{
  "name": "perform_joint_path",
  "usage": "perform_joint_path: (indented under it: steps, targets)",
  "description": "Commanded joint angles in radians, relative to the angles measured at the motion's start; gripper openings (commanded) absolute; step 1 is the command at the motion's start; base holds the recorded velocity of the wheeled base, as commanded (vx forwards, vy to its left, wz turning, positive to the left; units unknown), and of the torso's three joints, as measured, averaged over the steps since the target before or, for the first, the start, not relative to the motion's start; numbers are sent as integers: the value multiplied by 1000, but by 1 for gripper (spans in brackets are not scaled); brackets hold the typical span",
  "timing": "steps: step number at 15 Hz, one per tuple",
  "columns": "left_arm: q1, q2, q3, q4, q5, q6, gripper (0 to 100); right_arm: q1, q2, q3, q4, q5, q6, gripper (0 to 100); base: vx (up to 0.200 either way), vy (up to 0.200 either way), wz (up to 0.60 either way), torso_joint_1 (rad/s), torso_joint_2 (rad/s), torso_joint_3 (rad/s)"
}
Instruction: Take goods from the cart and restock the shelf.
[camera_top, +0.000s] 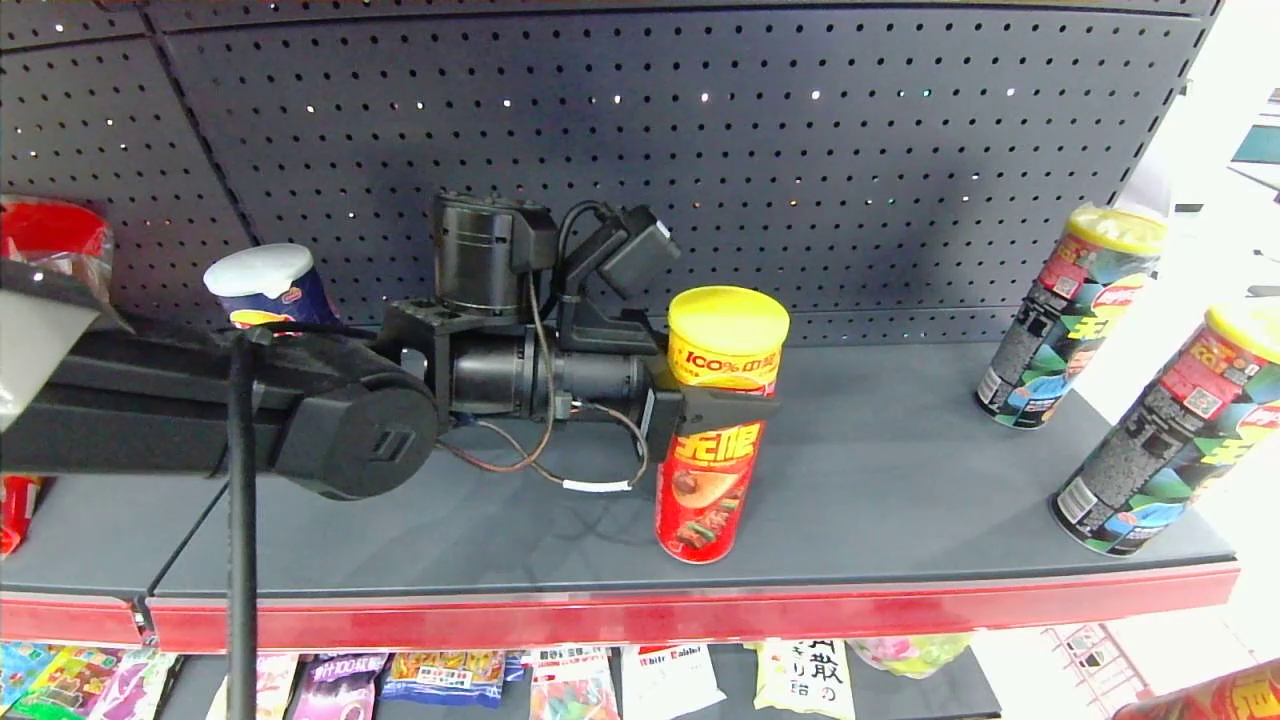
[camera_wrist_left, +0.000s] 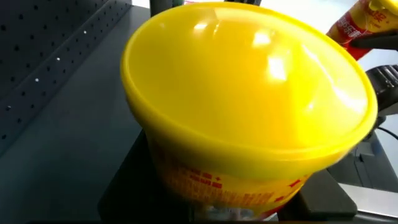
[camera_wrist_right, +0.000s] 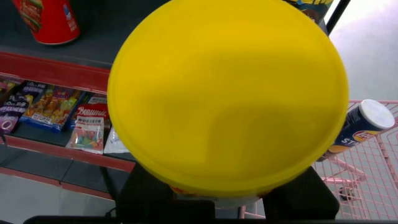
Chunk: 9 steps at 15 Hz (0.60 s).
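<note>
While the red can (camera_top: 705, 490) stands upright on the shelf (camera_top: 900, 470), the left gripper (camera_top: 718, 402) has its jaws clenched just under the can's yellow lid. The right gripper (camera_wrist_right: 219, 200) clasps a second can (camera_wrist_right: 227, 93) near the cart (camera_wrist_right: 373, 180).

Red chip can (camera_top: 705, 490) has yellow lid (camera_top: 728, 315); shelf (camera_top: 900, 480) grey, red-edged.
</note>
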Motion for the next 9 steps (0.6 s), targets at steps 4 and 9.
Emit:
perform_joint_path:
  steps: [4, 9]
  targets:
    - [-29, -3, 15, -1, 0, -2, 0, 1, 2, 0, 0, 1, 0, 0, 0, 0, 0, 0, 0, 0]
    - [-30, -10, 27, -2, 3, -15, 0, 1, 6, 0, 0, 1, 0, 0, 0, 0, 0, 0, 0, 0]
